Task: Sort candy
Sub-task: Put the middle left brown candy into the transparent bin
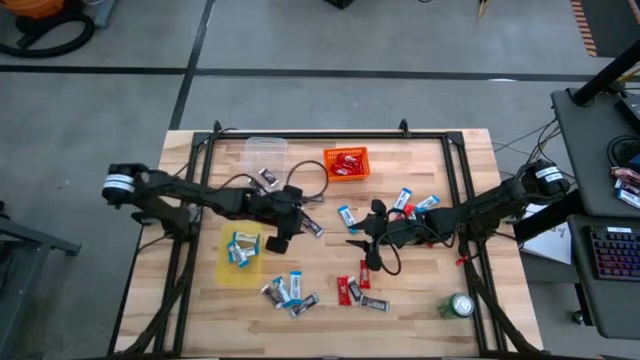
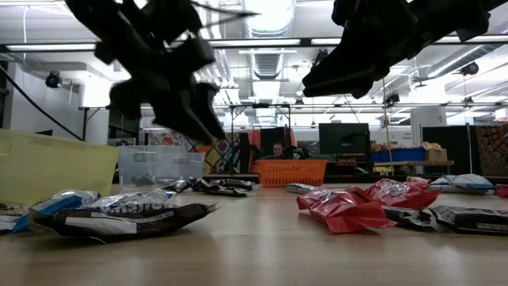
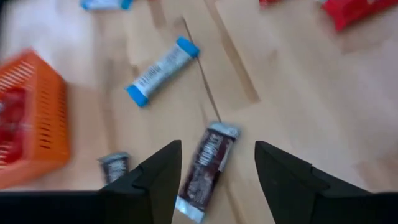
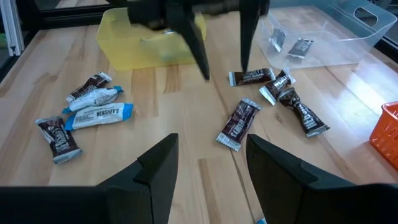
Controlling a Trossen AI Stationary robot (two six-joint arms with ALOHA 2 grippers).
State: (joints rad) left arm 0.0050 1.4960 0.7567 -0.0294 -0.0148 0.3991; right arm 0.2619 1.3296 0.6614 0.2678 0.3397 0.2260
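So the sort is maybe halfway, judging by what's lying around. Using the orange bin [image 1: 347, 162] as the landmark: it already has red candy in it, the clear bin [image 1: 266, 153] beside it holds a couple of dark bars, and the yellow bin [image 1: 240, 254], well off toward the front-left corner, has a few blue-and-white ones. Still loose on the table [image 1: 420, 300]: a mixed cluster [image 1: 288, 292] just past the yellow bin, red bars [image 1: 348, 289] straight down from the orange bin, and more blue-and-white ones [image 1: 410, 201] to its right. The left gripper [image 1: 281, 236] hovers between the orange and yellow bins, jaws about half open and empty, right above a dark brown bar [image 3: 206, 163], probably the next pick. The right gripper [image 1: 370, 250] sits below the orange bin, also open with nothing in it.
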